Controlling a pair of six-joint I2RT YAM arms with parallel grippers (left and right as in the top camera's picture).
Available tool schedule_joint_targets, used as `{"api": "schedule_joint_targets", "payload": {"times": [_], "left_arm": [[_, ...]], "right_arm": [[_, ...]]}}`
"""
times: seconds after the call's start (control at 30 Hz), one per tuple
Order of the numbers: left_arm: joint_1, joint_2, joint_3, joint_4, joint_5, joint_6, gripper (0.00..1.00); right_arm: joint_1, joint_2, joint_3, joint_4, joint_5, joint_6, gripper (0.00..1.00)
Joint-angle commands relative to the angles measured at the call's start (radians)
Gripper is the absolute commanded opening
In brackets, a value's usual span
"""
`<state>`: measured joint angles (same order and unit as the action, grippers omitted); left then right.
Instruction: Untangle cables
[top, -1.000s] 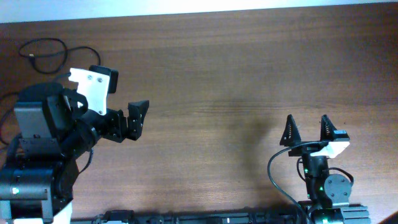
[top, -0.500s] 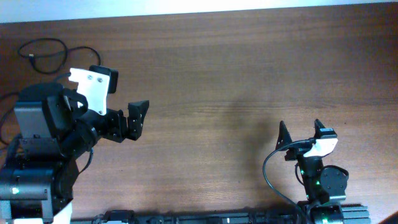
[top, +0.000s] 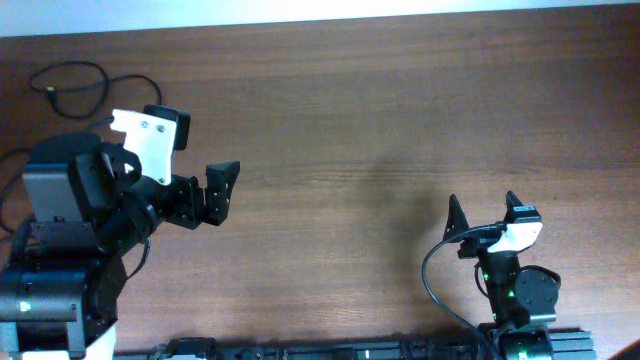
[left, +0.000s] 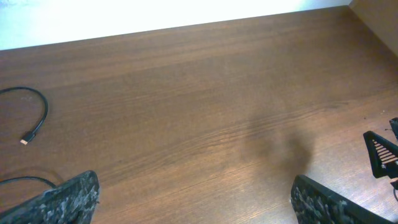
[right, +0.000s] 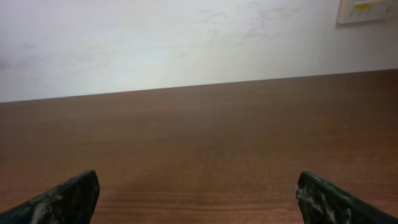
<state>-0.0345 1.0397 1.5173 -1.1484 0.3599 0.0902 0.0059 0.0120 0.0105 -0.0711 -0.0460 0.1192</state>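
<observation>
The broad brown wooden table (top: 380, 120) shows bare wood across its middle and right. Over its left side hangs the left gripper (top: 218, 190), its black fingers spread wide with nothing between them. At the near right edge the right gripper (top: 484, 212) is likewise splayed apart and empty, facing bare wood and a pale wall. The thin black cables (top: 68, 66) lie along the table's left side, partly beneath the left arm and well apart from both grippers. One is a loose open loop ending in a small lighter plug tip (left: 23, 142). A second strand (left: 25, 178) runs beside the left finger and out of view. I cannot tell whether the cords cross. By my reading, no untangling grasp is under way, so any separating remains to be done.
</observation>
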Motion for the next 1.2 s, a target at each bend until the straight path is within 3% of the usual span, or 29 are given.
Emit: {"api": "schedule_joint_targets", "payload": {"times": [0.0,0.3,0.43,0.7,0.8,0.93,1.17], "left_arm": [[-0.005,-0.001,0.006,0.002,0.011,0.017,0.99],[-0.006,-0.004,0.005,-0.14,-0.009,0.017,0.99],[-0.034,-0.12,-0.073,-0.208,-0.043,0.017,0.99],[-0.049,-0.576,-0.425,-0.196,-0.053,0.016,0.99],[-0.049,-0.614,-0.487,-0.168,-0.05,0.016,0.98],[-0.049,-0.615,-0.519,-0.016,-0.066,0.016,0.99],[-0.049,-0.625,-0.521,-0.01,-0.068,0.016,0.99]], "right_arm": [[-0.007,-0.008,-0.005,-0.006,0.001,-0.011,0.98],[-0.007,-0.008,-0.005,-0.005,0.001,-0.011,0.98],[-0.007,-0.008,-0.005,-0.005,0.001,-0.011,0.98],[-0.007,-0.008,-0.005,-0.005,0.001,-0.011,0.98],[-0.007,-0.008,-0.005,-0.005,0.001,-0.011,0.98],[-0.007,-0.008,-0.005,-0.005,0.001,-0.011,0.98],[-0.007,-0.008,-0.005,-0.005,0.001,-0.01,0.98]]}}
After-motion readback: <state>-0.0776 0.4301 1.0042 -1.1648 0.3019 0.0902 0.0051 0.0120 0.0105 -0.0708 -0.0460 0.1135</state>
